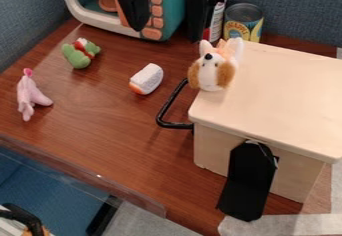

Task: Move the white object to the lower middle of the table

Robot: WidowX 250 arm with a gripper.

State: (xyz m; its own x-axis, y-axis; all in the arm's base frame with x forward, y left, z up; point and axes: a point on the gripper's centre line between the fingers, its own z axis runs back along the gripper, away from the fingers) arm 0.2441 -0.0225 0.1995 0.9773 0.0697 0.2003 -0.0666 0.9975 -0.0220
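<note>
Reddish-brown, wood-grained table [100, 125]; pale, smooth, round-cornered box [287, 100]. The hard black gripper [167, 34] has its jaws spread wide. The stubby, rounded white object [147, 79], orange-ended, lies on the table, nearer the camera than the jaws and apart from them.

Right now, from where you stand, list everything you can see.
White object: one, white with orange end, middle of table
Table: one, reddish brown, under the toys
Pink plush: one, pink, table's left side
Green plush: one, green with red, upper left of table
Dog plush: one, white and brown, on box's far-left corner area
Box: one, pale wood, right
Bent bar: one, black, box's left side
Flap: one, black, box's front
Toy oven: one, cream and teal, orange buttons, back
Can: one, yellow label, behind box
Second can: one, white and red, beside can
Partition: blue, behind
Pincer: one, black, before toy oven
</note>
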